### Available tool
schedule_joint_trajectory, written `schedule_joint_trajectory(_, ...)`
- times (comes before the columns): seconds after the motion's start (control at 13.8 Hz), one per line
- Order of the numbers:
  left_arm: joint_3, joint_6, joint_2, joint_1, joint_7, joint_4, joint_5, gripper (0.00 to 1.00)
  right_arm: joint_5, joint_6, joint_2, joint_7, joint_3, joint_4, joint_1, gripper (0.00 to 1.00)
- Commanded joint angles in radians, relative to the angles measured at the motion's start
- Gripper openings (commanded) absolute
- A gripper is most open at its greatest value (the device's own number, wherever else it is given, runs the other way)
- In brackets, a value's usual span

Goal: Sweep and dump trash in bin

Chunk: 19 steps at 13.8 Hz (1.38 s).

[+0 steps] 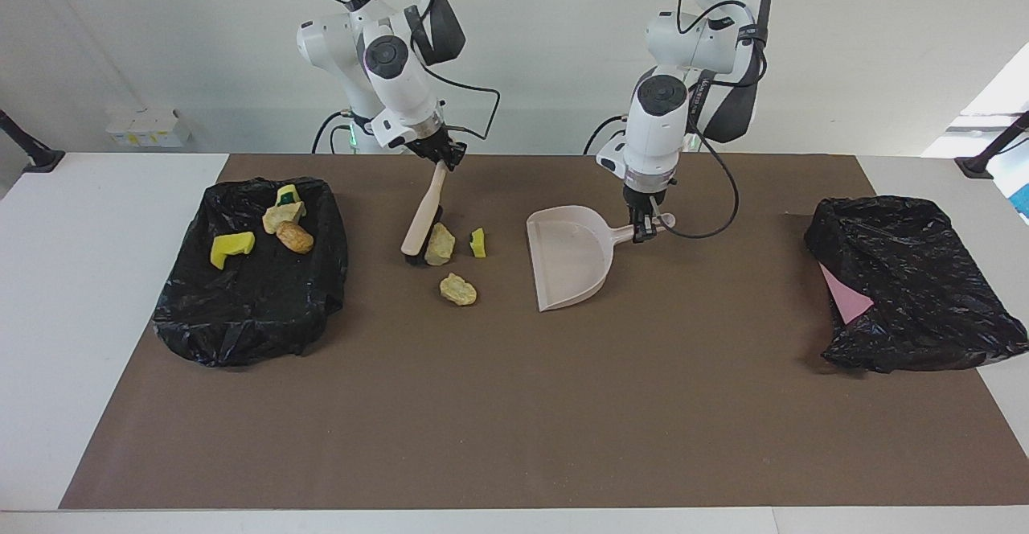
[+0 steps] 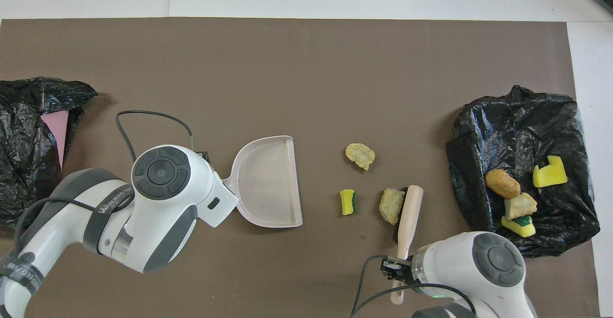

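Observation:
Three pieces of trash lie on the brown mat: a tan lump, a yellow green-backed sponge chunk and a second tan lump. My right gripper is shut on the handle of the beige brush. The brush head rests on the mat against the first lump. My left gripper is shut on the handle of the beige dustpan. The pan sits on the mat with its open edge facing the trash. A black-lined bin at the right arm's end holds several pieces.
A second black bag with a pink sheet showing lies at the left arm's end. The brown mat covers most of the white table. Small white boxes stand at the table's edge near the right arm.

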Motion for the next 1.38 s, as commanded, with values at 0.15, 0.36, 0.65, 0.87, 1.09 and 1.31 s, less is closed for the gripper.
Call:
schedule_joint_trajectory(0.15, 0.009, 0.053, -0.004, -0.037, -0.026, -0.046, 0.014, 0.00, 0.110, 0.116, 0.137, 0.003, 0.002, 0.088, 0.144, 0.00)
schedule_joint_trajectory(0.36, 0.009, 0.053, -0.005, -0.040, -0.027, -0.046, 0.014, 0.00, 0.170, 0.196, 0.191, 0.002, 0.002, 0.132, 0.226, 0.00)
schedule_joint_trajectory(0.65, 0.010, 0.097, -0.001, -0.037, -0.035, -0.046, 0.012, 0.00, 0.181, 0.176, 0.278, 0.008, 0.000, 0.293, 0.241, 0.00)
schedule_joint_trajectory(0.87, 0.010, 0.102, -0.001, -0.034, -0.038, -0.047, 0.012, 0.00, 0.087, 0.148, 0.282, 0.014, 0.000, 0.324, 0.244, 0.00)
schedule_joint_trajectory(1.09, 0.010, 0.096, -0.001, -0.033, -0.038, -0.047, 0.012, 0.00, -0.118, 0.079, 0.340, 0.008, -0.007, 0.397, 0.218, 0.00)
schedule_joint_trajectory(1.31, 0.010, 0.093, -0.001, -0.029, -0.042, -0.047, 0.012, 0.00, -0.310, 0.023, 0.393, -0.052, -0.001, 0.473, 0.113, 0.00)
